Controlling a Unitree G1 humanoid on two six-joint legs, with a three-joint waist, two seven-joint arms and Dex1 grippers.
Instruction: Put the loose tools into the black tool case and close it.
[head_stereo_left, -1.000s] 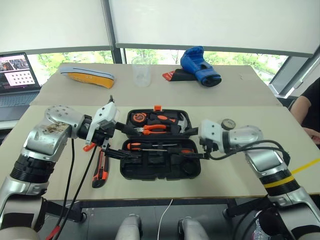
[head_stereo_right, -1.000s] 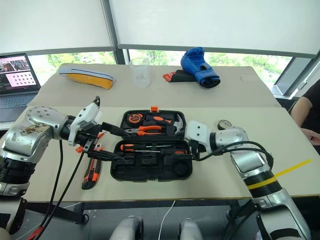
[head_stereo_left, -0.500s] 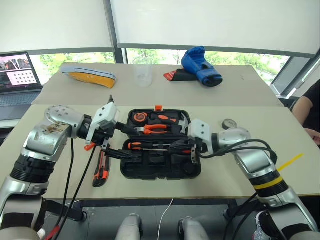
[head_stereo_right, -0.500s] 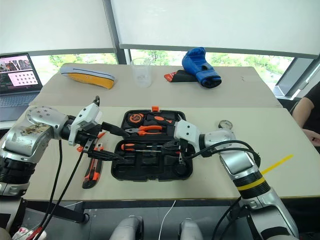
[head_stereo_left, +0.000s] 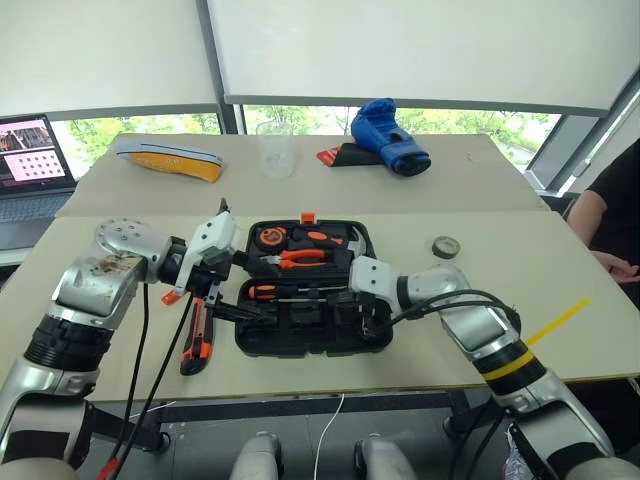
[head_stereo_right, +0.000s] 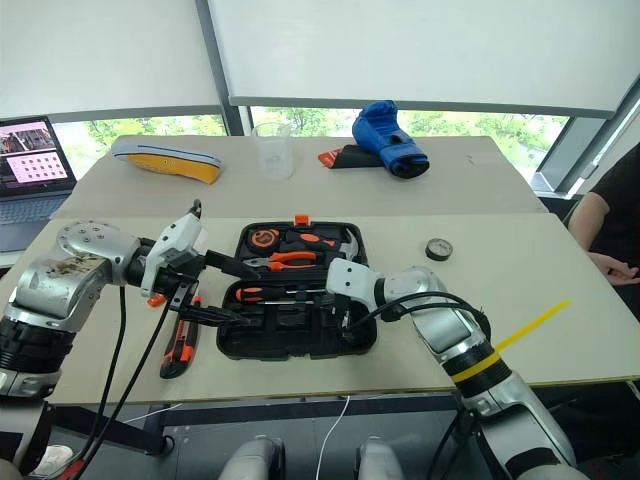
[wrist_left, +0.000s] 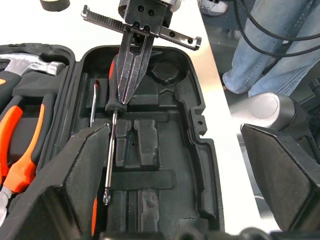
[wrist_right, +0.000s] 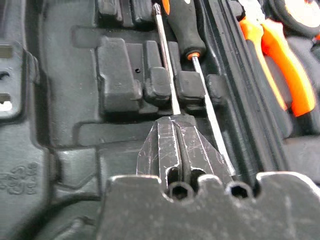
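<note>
**Right fingers pressed together over a screwdriver in the open case**

Your black tool case lies open on the table in front of you, lid half away from you with the pliers, hammer and tape measure seated in it. Your right gripper is down inside the near half, fingers pressed together, tips right at the black handle end of a screwdriver lying in its recess; whether they touch it, you cannot tell. A second screwdriver with an orange-and-black handle lies alongside, just beside it.

Your left gripper hangs at the case's left edge with its fingers spread wide, nothing between them.

The utility knife is on the table just left of the case, under your left arm's cables. The small black tape roll sits on the table to the right, well apart from the case. The blue boxing glove and a clear cup are on the far table.
</note>
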